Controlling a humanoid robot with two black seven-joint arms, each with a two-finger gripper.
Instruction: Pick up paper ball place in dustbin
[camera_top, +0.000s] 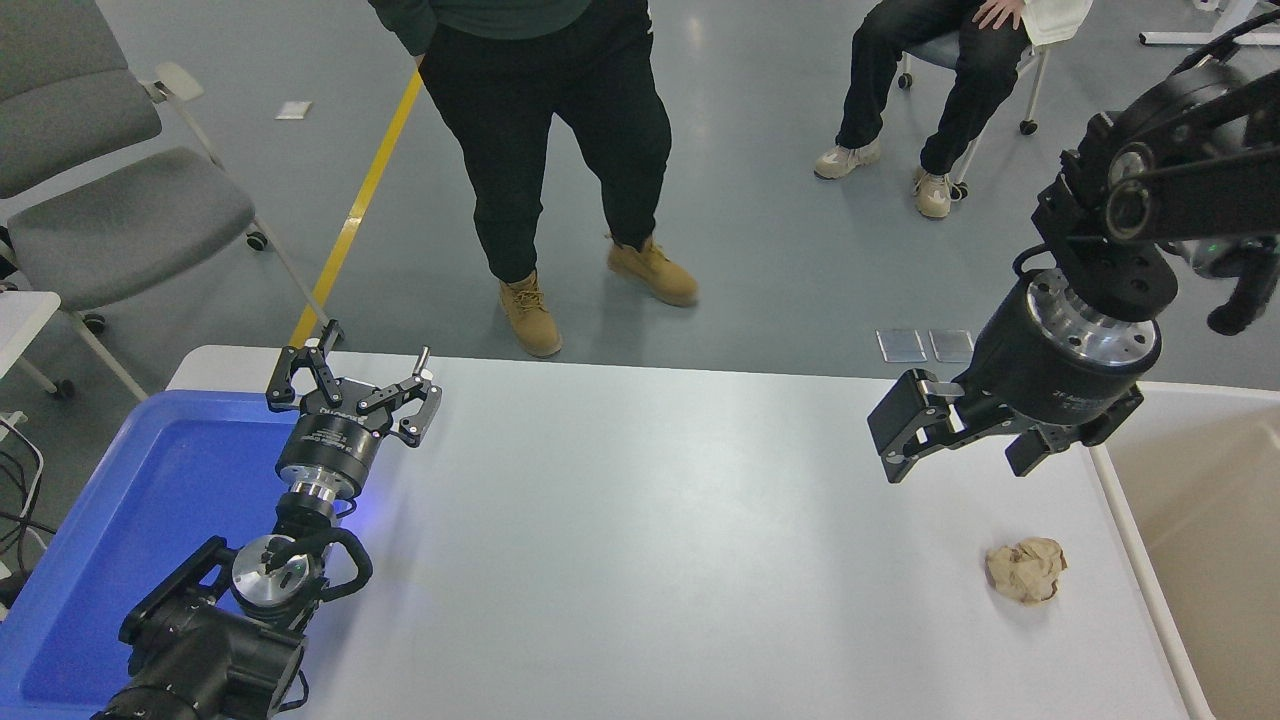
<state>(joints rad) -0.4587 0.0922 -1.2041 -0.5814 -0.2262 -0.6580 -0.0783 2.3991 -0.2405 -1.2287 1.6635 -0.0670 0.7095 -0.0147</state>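
The tan-brown crumpled paper ball (1027, 570) lies on the white table (650, 540) near its right edge. The beige dustbin (1205, 520) with a white rim stands just right of the table, partly cut off by the frame. My right gripper (960, 440) hangs above the table, up and left of the ball, apart from it, open and empty. My left gripper (352, 385) is parked at the lower left over the blue tray's edge, open and empty.
A blue shallow tray (130, 520) lies at the table's left end. A person stands at the far side in tan boots (530, 315); another sits at the top right. A grey chair (110, 210) stands at the far left.
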